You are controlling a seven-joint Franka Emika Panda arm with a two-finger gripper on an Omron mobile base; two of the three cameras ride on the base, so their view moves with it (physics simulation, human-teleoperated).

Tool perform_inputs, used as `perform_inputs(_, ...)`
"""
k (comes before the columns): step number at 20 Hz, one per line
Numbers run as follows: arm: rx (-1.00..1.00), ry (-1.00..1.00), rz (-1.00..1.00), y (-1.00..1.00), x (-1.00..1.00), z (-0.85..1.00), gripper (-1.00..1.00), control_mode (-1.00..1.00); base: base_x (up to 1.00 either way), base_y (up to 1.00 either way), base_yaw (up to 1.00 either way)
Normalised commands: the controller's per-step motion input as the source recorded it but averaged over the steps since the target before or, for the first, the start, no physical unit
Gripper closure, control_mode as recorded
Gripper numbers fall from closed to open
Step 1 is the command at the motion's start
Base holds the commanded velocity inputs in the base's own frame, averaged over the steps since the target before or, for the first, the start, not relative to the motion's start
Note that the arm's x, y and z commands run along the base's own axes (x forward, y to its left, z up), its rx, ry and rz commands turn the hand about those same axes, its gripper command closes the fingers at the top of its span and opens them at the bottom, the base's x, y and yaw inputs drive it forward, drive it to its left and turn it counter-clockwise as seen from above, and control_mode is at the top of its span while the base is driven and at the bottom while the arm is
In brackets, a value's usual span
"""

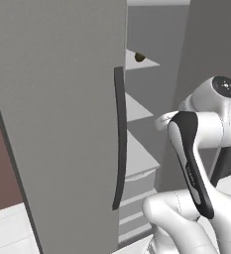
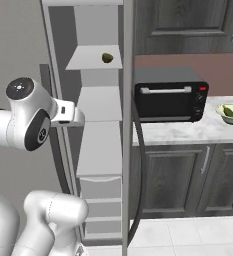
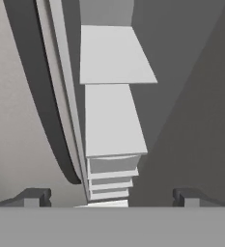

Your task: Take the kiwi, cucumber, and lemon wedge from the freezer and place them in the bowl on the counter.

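The gripper [image 3: 109,197] is pointing into the freezer [image 1: 57,124], and its jaws are standing wide apart with nothing between them. The freezer door is standing open, with its long dark handle [image 1: 119,139] facing the counter. Inside, pale grey shelves [image 3: 114,118] are sitting above the drawers [image 2: 102,200]. The kiwi [image 2: 107,58] is lying on an upper shelf, well above the hand. To the right, the white marble counter [image 2: 188,132] is carrying a black toaster oven [image 2: 170,95]. Near the far right edge, the bowl [image 2: 231,113] is holding something pale green; what it is, I cannot tell. Dark wood-grain cabinets [image 2: 188,25] are hanging above.
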Motion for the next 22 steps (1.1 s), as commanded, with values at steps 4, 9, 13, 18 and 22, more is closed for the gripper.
perform_inputs(4,0.00,0.00,0.00,0.00,0.00,0.00,-1.00,1.00,0.66,0.00,0.03)
perform_inputs(9,0.00,0.00,0.00,0.00,0.00,0.00,-1.00,1.00,0.60,0.00,0.00)
perform_inputs(13,0.00,0.00,0.00,0.00,0.00,0.00,-1.00,1.00,0.35,0.00,0.00)
perform_inputs(18,0.00,0.09,-0.02,0.03,0.18,0.00,-1.00,-1.00,0.03,0.00,0.00)
perform_inputs(22,0.00,0.06,0.00,0.01,0.27,0.02,-1.00,-1.00,0.00,0.00,0.00)
